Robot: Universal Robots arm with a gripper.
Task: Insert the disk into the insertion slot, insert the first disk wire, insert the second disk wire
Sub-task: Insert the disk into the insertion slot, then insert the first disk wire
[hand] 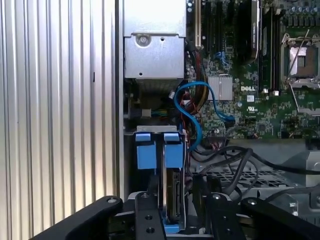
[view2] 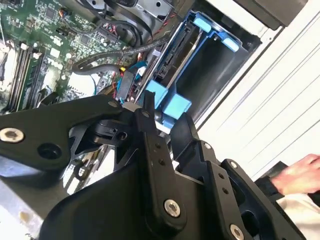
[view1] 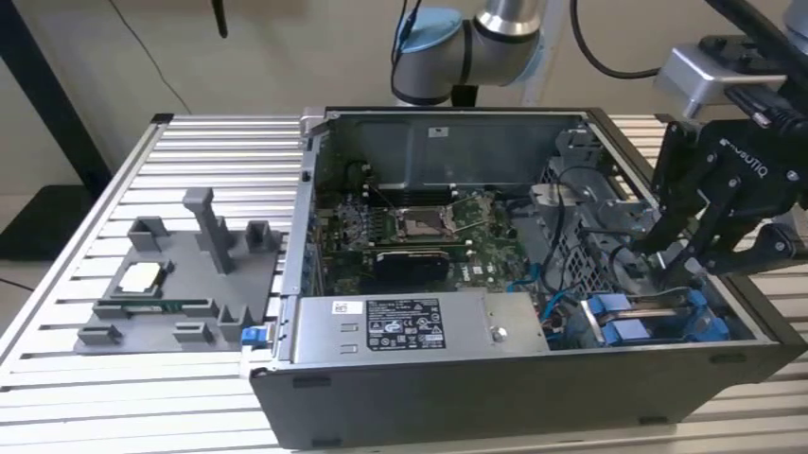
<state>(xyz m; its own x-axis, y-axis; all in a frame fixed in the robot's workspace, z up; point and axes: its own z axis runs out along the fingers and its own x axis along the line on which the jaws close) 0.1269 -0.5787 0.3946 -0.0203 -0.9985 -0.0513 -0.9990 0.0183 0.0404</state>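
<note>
Black linkage bars of my gripper (view2: pixel 143 107) crowd the foreground in both wrist views, reaching down into a corner of the open computer case (view1: pixel 505 397). I am partly open. The disk (hand: pixel 172 192) stands on edge in its blue carrier inside the insertion slot (view1: pixel 619 317), between the blue rails and directly under me. To do this well, I judge the push must run straight along those rails, with the carrier kept square so neither side binds, and clear of the blue cable (hand: pixel 192 107) and black wires (hand: pixel 235 160) just beside the bay.
</note>
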